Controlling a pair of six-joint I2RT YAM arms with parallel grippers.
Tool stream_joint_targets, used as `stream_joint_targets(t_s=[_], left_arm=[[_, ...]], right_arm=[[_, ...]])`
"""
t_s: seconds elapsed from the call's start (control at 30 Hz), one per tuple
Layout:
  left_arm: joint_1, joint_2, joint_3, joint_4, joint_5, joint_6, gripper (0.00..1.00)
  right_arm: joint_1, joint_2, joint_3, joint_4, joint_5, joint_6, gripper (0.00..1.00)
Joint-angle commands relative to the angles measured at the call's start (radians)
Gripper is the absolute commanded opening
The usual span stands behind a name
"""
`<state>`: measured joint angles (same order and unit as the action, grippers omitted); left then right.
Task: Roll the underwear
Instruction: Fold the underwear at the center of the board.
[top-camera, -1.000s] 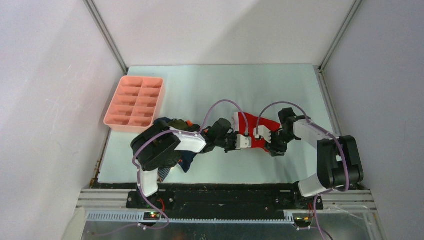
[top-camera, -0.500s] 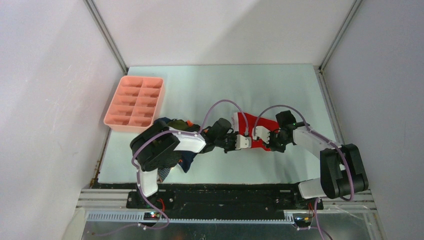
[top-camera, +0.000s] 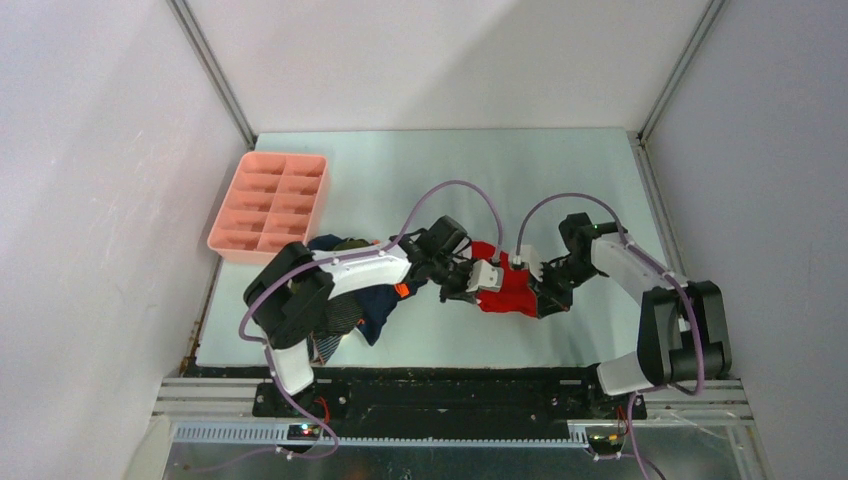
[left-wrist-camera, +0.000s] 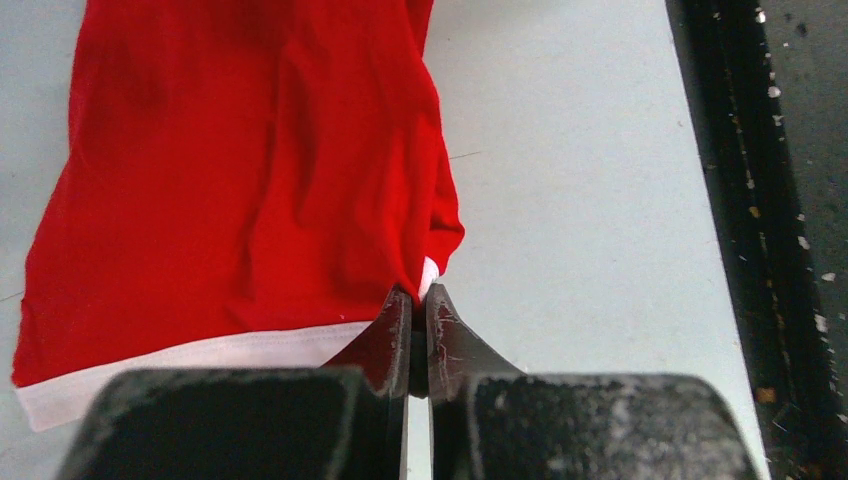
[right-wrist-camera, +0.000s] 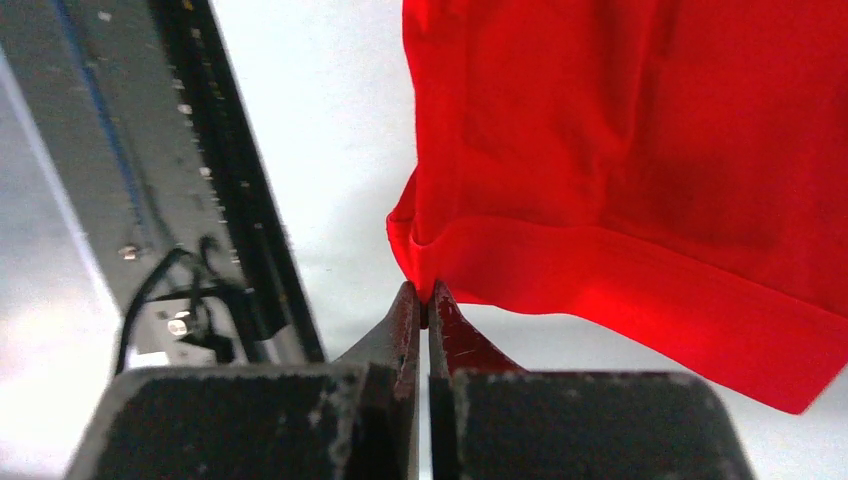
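I see the red underwear (left-wrist-camera: 250, 170) as soft matt cloth, creased, with a smoother white band (left-wrist-camera: 200, 352) along its hem. The jaws of both arms look dark, matt and scuffed, flecked with pale specks; whether they are metal or hard plastic I cannot tell. The surface (left-wrist-camera: 580, 150) is pale, smooth and dull-finished, with a few fine scratches. The tray (top-camera: 270, 203) is pink plastic, smooth, with a low sheen. The arm shells (top-camera: 365, 272) are glossy white plastic. The cables (top-camera: 455, 183) wear a smooth purple sheath. The black rail (right-wrist-camera: 235, 200) looks like painted metal.
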<state>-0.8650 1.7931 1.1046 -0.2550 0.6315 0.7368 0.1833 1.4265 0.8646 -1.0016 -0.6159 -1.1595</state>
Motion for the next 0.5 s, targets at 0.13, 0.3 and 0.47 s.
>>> stream_joint_targets(t_s=[0.13,0.3,0.47], left_arm=[[0.049,0.080,0.198,-0.214,0.051,0.070,0.00],[0.089,0.151,0.346,-0.320,0.035,0.117,0.00],[0.118,0.226,0.463,-0.354,0.031,0.064,0.00]], right_arm=[[-0.107,0.170,0.162,-0.284,-0.123,-0.037,0.00],[-0.144,0.283,0.254,-0.346,-0.136,-0.044,0.00],[-0.173,0.396,0.341,-0.390,-0.159,-0.014,0.00]])
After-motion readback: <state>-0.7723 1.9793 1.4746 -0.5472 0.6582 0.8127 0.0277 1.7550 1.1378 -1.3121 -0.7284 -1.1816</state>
